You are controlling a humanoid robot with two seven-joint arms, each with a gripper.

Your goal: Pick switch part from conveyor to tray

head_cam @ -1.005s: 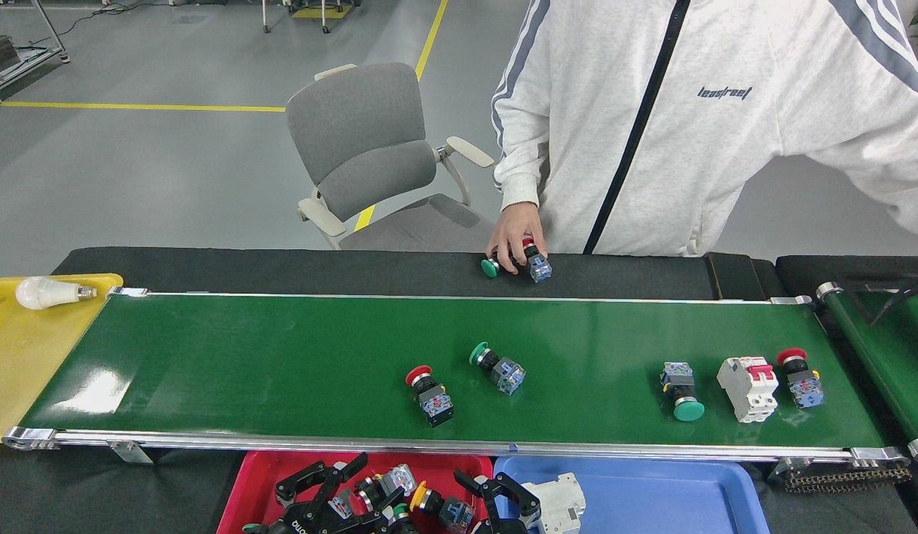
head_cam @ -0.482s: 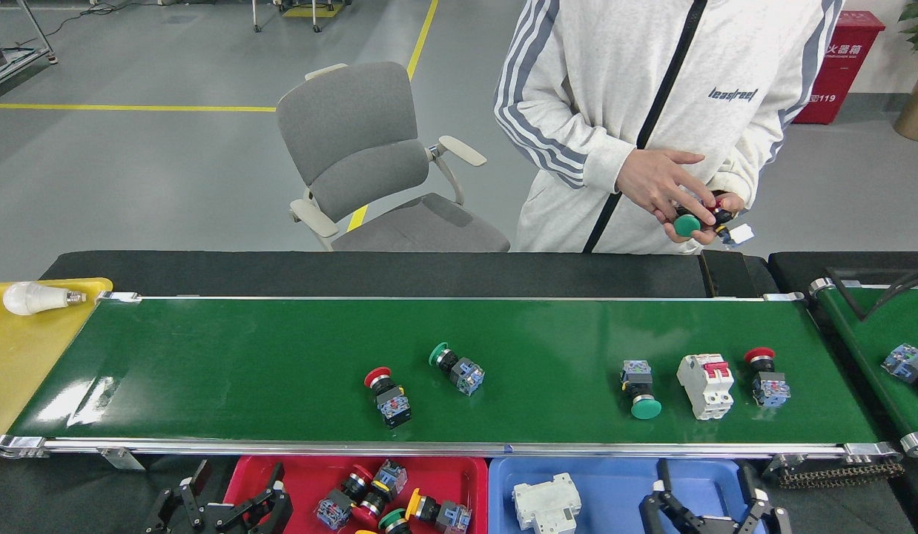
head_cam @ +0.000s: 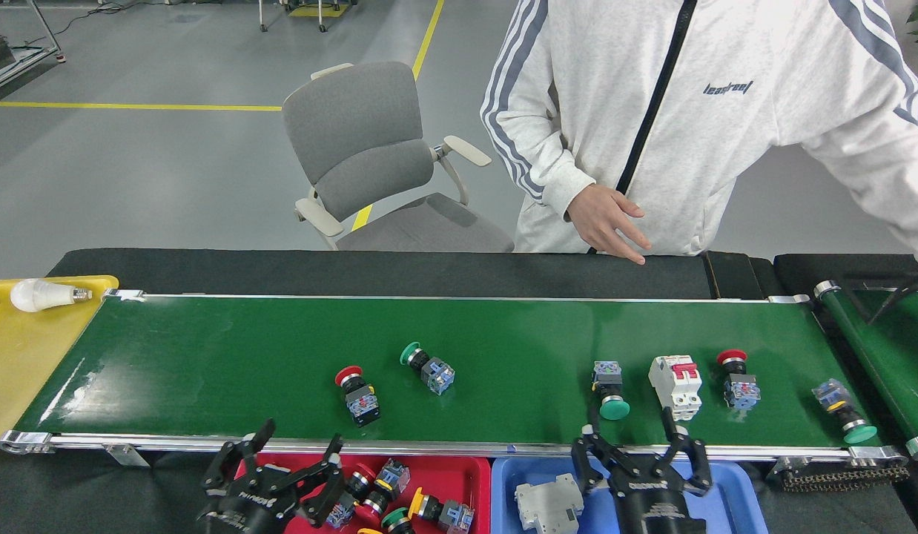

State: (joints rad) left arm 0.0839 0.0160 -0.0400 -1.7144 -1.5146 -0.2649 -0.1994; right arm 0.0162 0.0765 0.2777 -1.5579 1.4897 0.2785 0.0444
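Observation:
The dark green conveyor (head_cam: 207, 356) runs across the view with several switch parts on it: a red-capped one (head_cam: 357, 394), a green-capped one (head_cam: 427, 367), another green-capped one (head_cam: 609, 389), a red-capped one (head_cam: 737, 380) and a green-capped one (head_cam: 843, 420) at the right end. A white breaker (head_cam: 676, 386) lies among them. My left gripper (head_cam: 279, 454) is open above the red tray (head_cam: 429, 475), near the belt's front rail. My right gripper (head_cam: 638, 449) is open over the blue tray (head_cam: 733, 504), just in front of the breaker and the green-capped part.
The red tray holds several switch parts; the blue tray holds a white breaker (head_cam: 549, 504). A yellow tray (head_cam: 14, 356) with a light bulb (head_cam: 40, 295) sits at the left. A person's hand (head_cam: 606, 222) hangs over the far side. A second belt (head_cam: 885, 348) lies at right; a grey chair (head_cam: 377, 156) stands behind.
The parts on the belt have drifted left and a new green-capped part has come on at the right. Both grippers have risen toward the belt's front rail. The person's hand has emptied and lowered.

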